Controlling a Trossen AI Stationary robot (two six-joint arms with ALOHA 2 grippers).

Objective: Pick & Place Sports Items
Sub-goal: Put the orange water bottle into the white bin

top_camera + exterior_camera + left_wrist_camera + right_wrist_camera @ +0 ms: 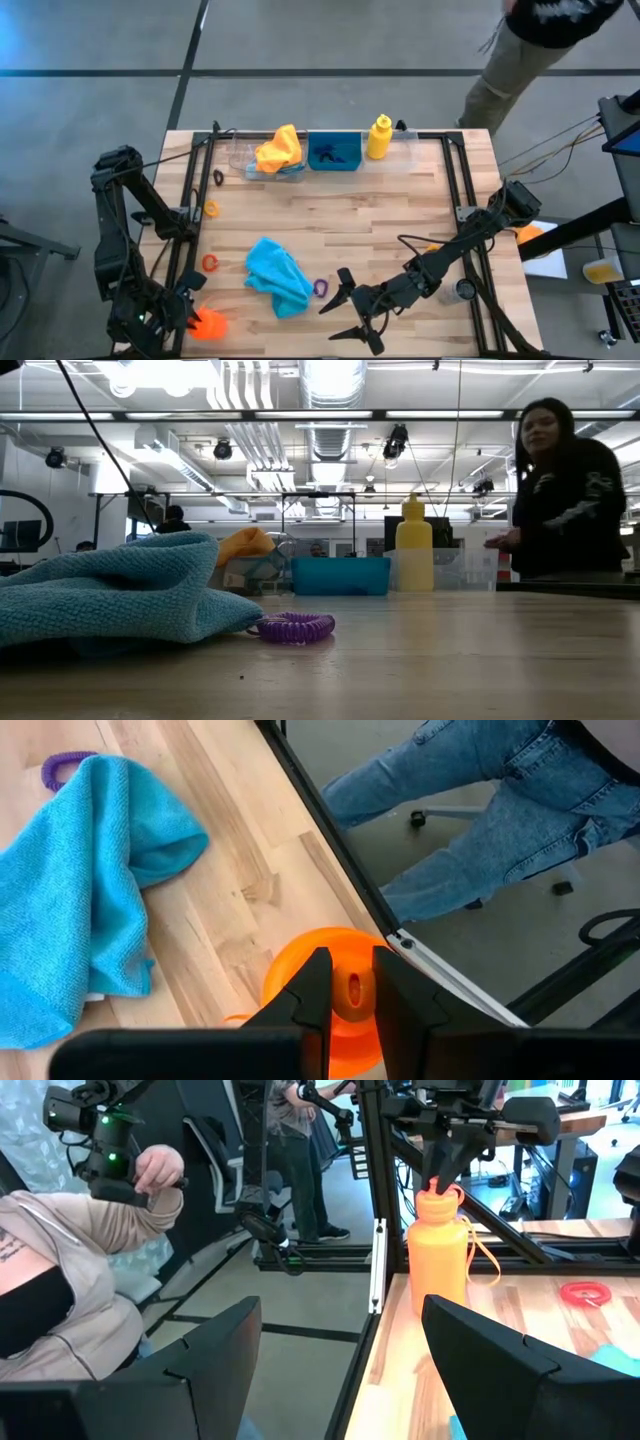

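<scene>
Wooden tabletop seen from above: the left gripper sits at the near left corner, pinched onto the cap of an orange bottle, while the right gripper hovers with its fingers spread wide and empty just past the teal cloth and purple ring, with the yellow bottle and orange cloth at the far edge by the teal bin. Low view gives the teal cloth with the purple ring touching its edge, plus a person behind the table. Left wrist view shows the fingers clamped narrow on the orange bottle cap right at the table edge, and the right wrist view catches the same orange bottle upright under the left gripper, a red ring lying near it.
</scene>
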